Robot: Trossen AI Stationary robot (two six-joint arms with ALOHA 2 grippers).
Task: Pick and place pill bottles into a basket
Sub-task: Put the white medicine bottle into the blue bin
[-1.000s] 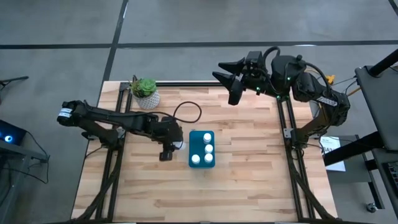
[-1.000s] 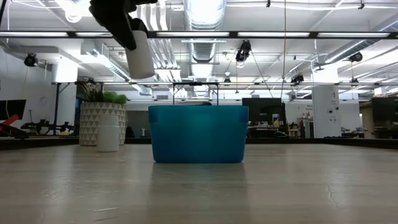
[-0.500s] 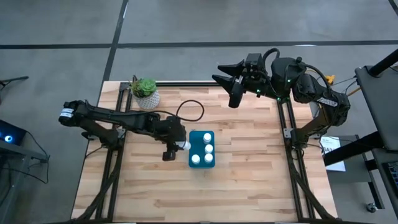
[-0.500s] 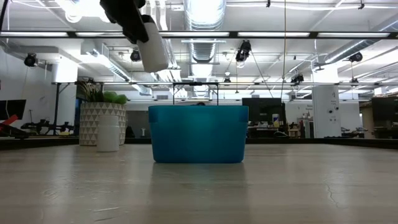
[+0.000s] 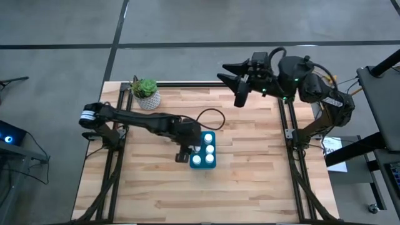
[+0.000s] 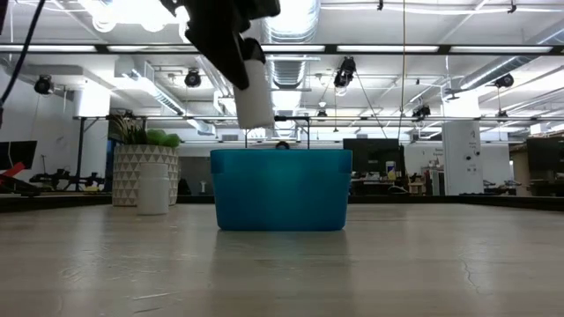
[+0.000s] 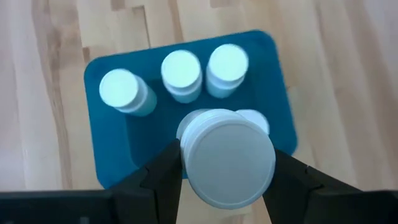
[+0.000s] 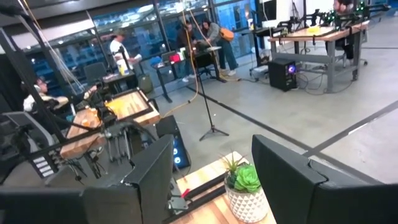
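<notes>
My left gripper (image 5: pixel 187 150) is shut on a white pill bottle (image 6: pixel 254 97) and holds it in the air over the left part of the teal basket (image 5: pixel 203 164), which stands mid-table. The left wrist view shows the held bottle (image 7: pixel 227 158) above the basket (image 7: pixel 106 155), where several white-capped bottles (image 7: pixel 181 70) stand upright. One more bottle (image 6: pixel 152 187) stands on the table in front of the plant pot. My right gripper (image 5: pixel 235 87) is open and empty, high over the table's far edge. My left gripper pinches the bottle's round side (image 7: pixel 186 155) between its two fingers (image 7: pixel 163 173), close under the bottle's upper end. The fingers come from above, pointing down at a slant. The bottle hangs below them, slightly tilted and clear of the basket's rim (image 6: pixel 280 151).
A white patterned pot with a green plant (image 5: pixel 147 92) stands at the table's far left corner. A black cable loop (image 5: pixel 209 119) lies behind the basket. Bare wooden tabletop (image 5: pixel 250 181) lies to the right of and in front of the basket.
My left gripper has carried the bottle toward the table's right edge, from left of the basket to over its left part, and has come down a little. The bottle stays held and clear of the basket.
</notes>
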